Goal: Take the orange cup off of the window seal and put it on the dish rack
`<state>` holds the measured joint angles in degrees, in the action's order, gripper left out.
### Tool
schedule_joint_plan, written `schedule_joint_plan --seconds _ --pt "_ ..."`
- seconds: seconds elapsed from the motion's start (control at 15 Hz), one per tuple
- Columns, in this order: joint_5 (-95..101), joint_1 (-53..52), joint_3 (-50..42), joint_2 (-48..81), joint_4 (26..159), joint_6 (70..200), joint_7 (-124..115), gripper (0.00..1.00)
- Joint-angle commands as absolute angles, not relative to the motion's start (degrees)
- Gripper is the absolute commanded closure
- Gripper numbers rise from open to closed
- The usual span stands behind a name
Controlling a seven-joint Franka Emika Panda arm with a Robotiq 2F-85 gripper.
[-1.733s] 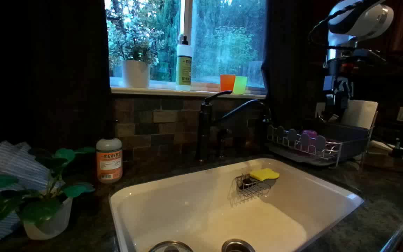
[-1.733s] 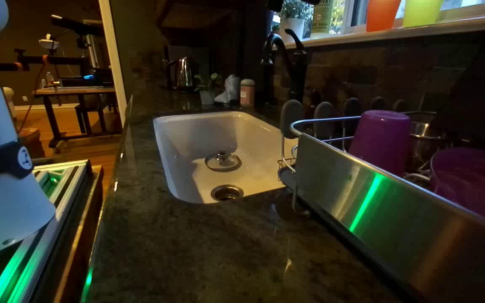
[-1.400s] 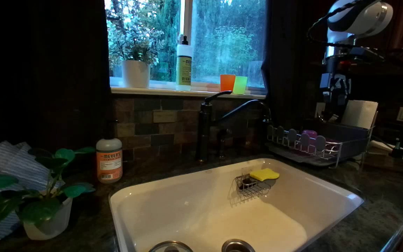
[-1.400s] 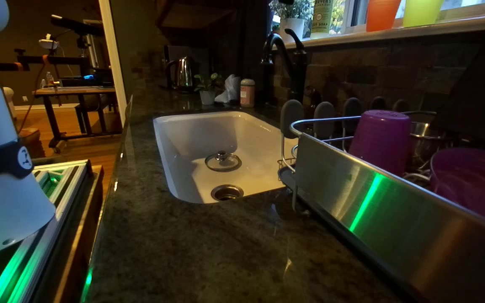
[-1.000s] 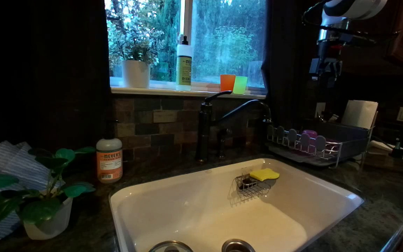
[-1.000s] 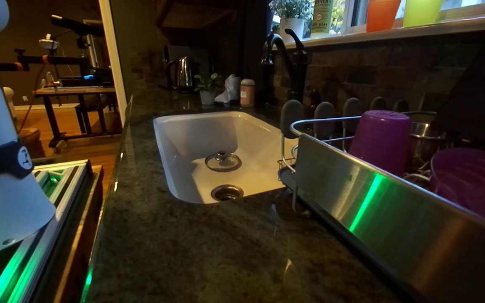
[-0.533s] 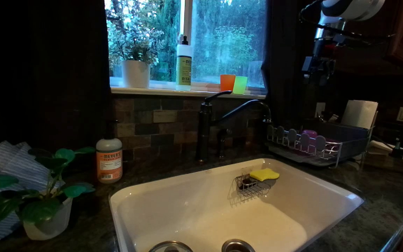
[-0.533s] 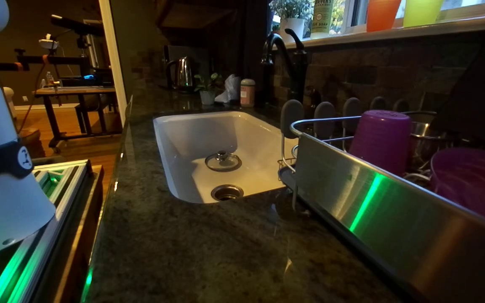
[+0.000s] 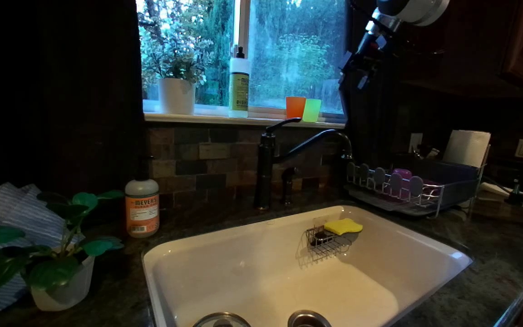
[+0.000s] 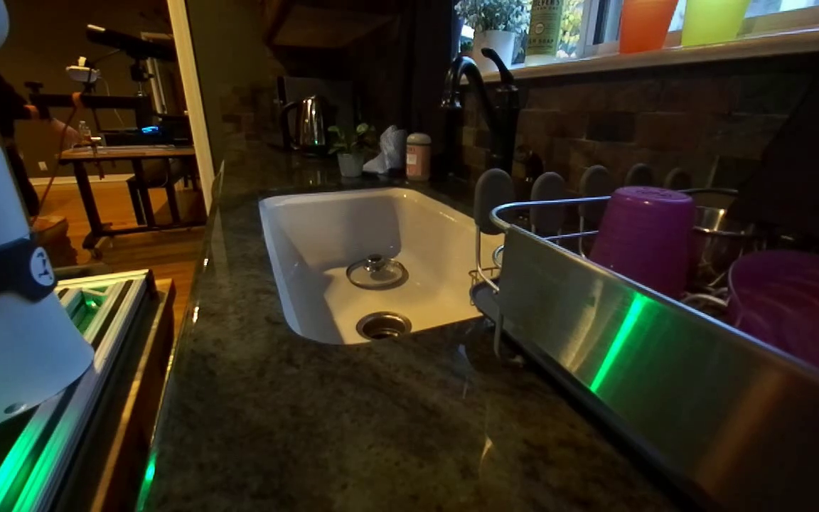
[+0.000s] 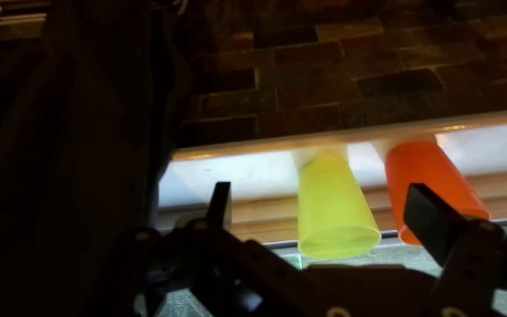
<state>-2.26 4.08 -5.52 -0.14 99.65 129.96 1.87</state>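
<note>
The orange cup [image 9: 295,107] stands upright on the pale window seal [image 9: 211,119], touching or close beside a green cup [image 9: 312,110]. The orange cup also shows in an exterior view [image 10: 644,25] and in the wrist view [image 11: 425,176], where a finger partly covers it. My gripper [image 9: 352,75] is in the air above and to the right of the cups, near the window's right edge. In the wrist view the gripper [image 11: 321,193] is open and empty, the green cup lying beyond its fingers. The dish rack [image 10: 665,355] stands right of the sink [image 9: 425,245].
A purple cup [image 10: 644,235] stands upside down in the rack beside a purple item [image 10: 800,306]. A black faucet [image 9: 266,168] rises below the cups. A dark curtain [image 11: 90,154] hangs at the window's side. A soap bottle [image 9: 239,88] and potted plant [image 9: 176,95] share the ledge.
My gripper has risen from above the dish rack, moved left toward the window in an exterior view, and tilted. The cups and rack have not moved.
</note>
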Motion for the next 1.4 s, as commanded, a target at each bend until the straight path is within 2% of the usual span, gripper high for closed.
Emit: schedule_joint_plan --seconds 0.0,0.67,1.0,1.33 --pt "-3.73 4.06 -4.75 1.43 97.58 129.89 1.93 0.00" --pt "-5.89 4.08 -4.33 4.55 93.92 129.83 3.00 0.00" --pt "-4.17 2.94 -4.53 9.54 88.30 132.43 -16.30 0.00" --pt "-5.16 0.97 -4.23 15.57 80.96 128.66 -29.08 0.00"
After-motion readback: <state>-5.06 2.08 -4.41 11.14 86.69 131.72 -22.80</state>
